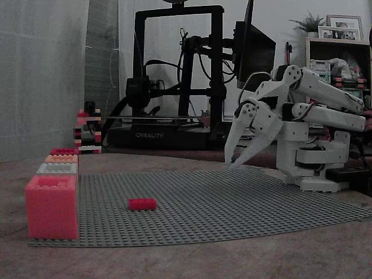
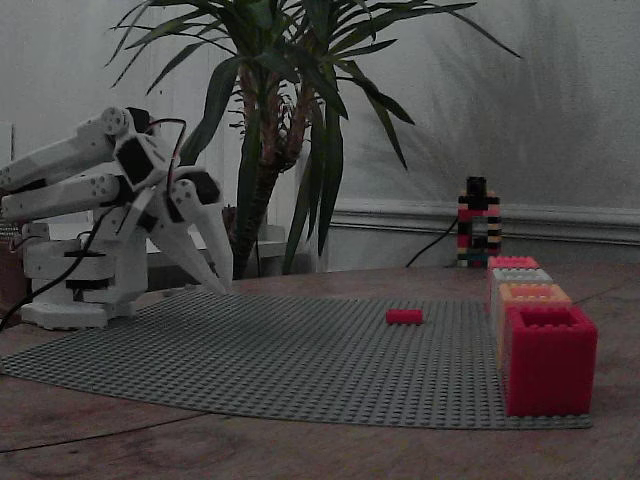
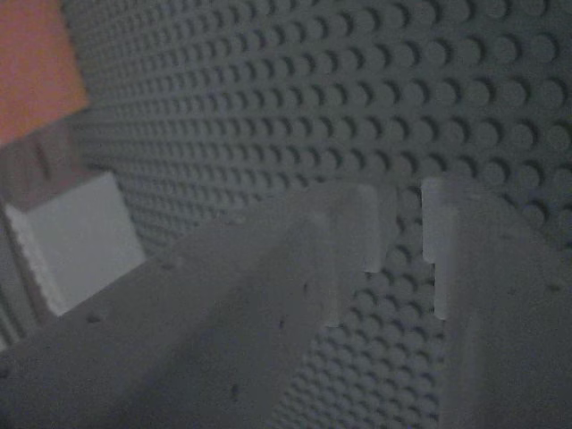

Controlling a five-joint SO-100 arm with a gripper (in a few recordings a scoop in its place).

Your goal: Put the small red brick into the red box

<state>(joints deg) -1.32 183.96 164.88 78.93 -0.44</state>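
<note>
Brick first: the small red brick (image 1: pixel 142 203) lies flat on the grey baseplate (image 1: pixel 232 203), alone, well apart from everything else, so I have room to come down on it from above. Taking that brick as my landmark, the row of boxes stands along the baseplate edge to its left in a fixed view (image 1: pixel 52 206) and to its right in the other. Which of them is the red box is hard to call in this dim light; I judge it to be the deep crimson one at the near end (image 2: pixel 548 360), its open top up, ready to receive. My end effector (image 1: pixel 235 160) hangs on the far side of the brick from the boxes, well apart from it, tips angled down just above the baseplate. Its jaws stand narrowly parted and hold nothing; the wrist view shows bare studs in the slim gap. I read the task as not yet begun: the reach comes next
</note>
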